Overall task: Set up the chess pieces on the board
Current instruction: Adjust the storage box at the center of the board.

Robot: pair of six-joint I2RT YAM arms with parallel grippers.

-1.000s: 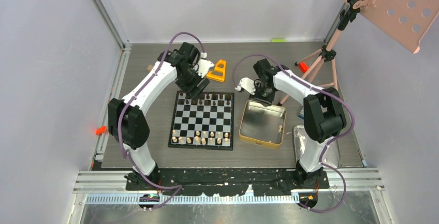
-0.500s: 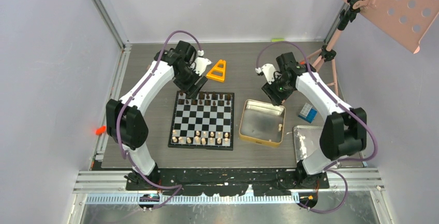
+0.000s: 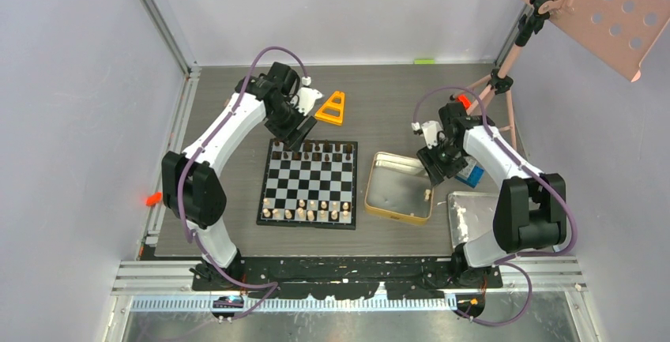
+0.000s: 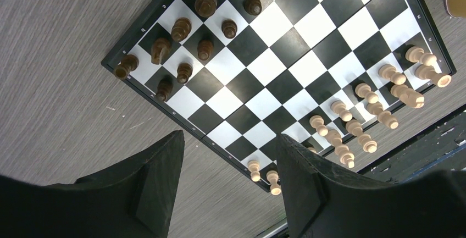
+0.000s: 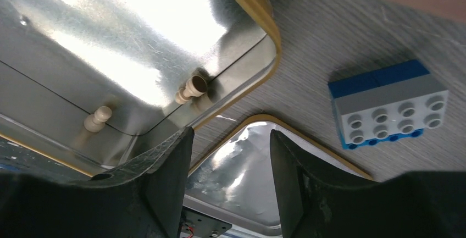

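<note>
The board (image 3: pixel 308 184) lies in the middle, with dark chess pieces (image 3: pixel 312 151) along its far rows and pale ones (image 3: pixel 308 212) along its near rows. My left gripper (image 3: pixel 300 130) hovers open and empty above the board's far left corner. In the left wrist view that gripper (image 4: pixel 229 136) stands over the board's edge (image 4: pixel 181 118). My right gripper (image 3: pixel 441 170) hangs open and empty over the right end of the gold tin (image 3: pixel 371 200). One pale piece (image 5: pixel 192 87) lies in the tin's corner, left of the right gripper (image 5: pixel 229 133). A second pale shape (image 5: pixel 98 118) on the tin's wall may be its reflection.
A shiny silver tray (image 3: pixel 466 217) sits right of the tin, seen between my right fingers as the tray (image 5: pixel 258 164). A blue and grey brick (image 5: pixel 390 103) lies beyond it. An orange stand (image 3: pixel 332 107) and a pink tripod (image 3: pixel 494 89) stand at the back.
My right arm swung from the tin's far edge out to the right and back over the tin's right end, and its jaws widened. My left gripper stayed almost still at the board's far row.
</note>
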